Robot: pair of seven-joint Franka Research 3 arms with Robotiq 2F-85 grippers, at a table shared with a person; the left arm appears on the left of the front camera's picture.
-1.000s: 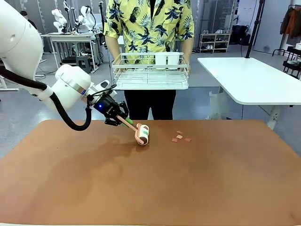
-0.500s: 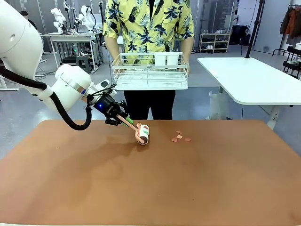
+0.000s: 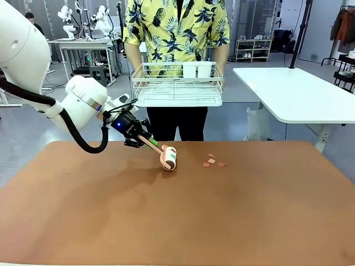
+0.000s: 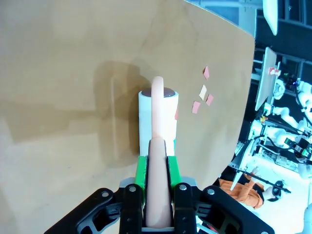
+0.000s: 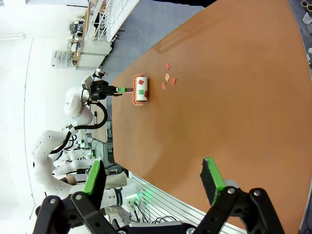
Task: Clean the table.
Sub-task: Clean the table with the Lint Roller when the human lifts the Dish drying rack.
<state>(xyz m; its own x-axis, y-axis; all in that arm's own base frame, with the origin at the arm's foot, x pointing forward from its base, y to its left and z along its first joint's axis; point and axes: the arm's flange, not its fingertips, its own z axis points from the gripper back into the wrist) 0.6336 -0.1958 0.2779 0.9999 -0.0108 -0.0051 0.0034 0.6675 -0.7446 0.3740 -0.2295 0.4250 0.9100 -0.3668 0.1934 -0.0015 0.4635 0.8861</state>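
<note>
The reddish-brown table spreads across the front view. My left gripper is shut on the pink handle of a lint roller, whose white roll rests on the tabletop near the far edge. In the left wrist view the handle sits between the green pads and the lint roller lies ahead on the table. Several small pink paper scraps lie just right of the roll, also seen as scraps and scraps. My right gripper hangs open high above the table, holding nothing.
A person at the far side holds a white wire rack with a white cup in it, above the table's far edge. A white-topped table stands at the back right. Other benches with robot arms stand far left.
The lint roller has crept a touch to the right toward the scraps; otherwise nothing has visibly moved.
</note>
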